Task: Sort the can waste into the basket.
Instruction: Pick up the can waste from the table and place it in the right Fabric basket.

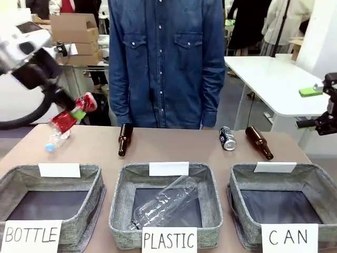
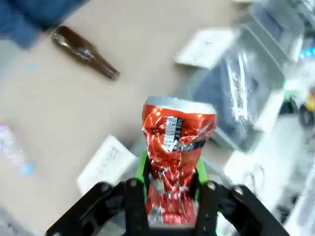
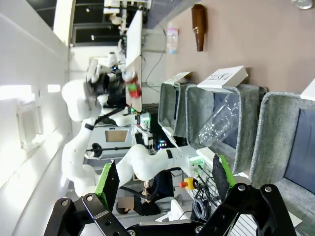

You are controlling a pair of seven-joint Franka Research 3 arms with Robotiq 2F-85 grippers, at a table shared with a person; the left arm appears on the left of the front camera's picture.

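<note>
Two cans matter here, and they lie at opposite ends of the table.

Front view: the left gripper (image 1: 78,112) hangs above the left end of the table (image 1: 174,145), its jaws pinching the red can (image 1: 64,121). The can is tilted, one end up toward the person, the other down toward a small plastic bottle (image 1: 55,140) lying beneath it. The CAN basket (image 1: 316,176) is last in the near row on the robot's right, past the BOTTLE basket (image 1: 95,176) and the PLASTIC basket (image 1: 210,179). I judge that the carry has to cross the whole row. The dark can (image 1: 227,138) lies on its side behind the CAN basket, near a brown bottle (image 1: 259,142) and well apart from the left gripper.

Left wrist view: the crumpled red can runs lengthwise along the fingers, its silver end pointing away from the wrist. The green pads (image 2: 141,167) press into its lower half from both sides. The table below is blurred.

Right wrist view: the right gripper (image 3: 162,179) has its jaws spread wide with nothing between them. The CAN basket is the nearest of the three baskets to it. This arm looks the better placed for the dark can, while the left arm shows far off with the red can raised.
</note>
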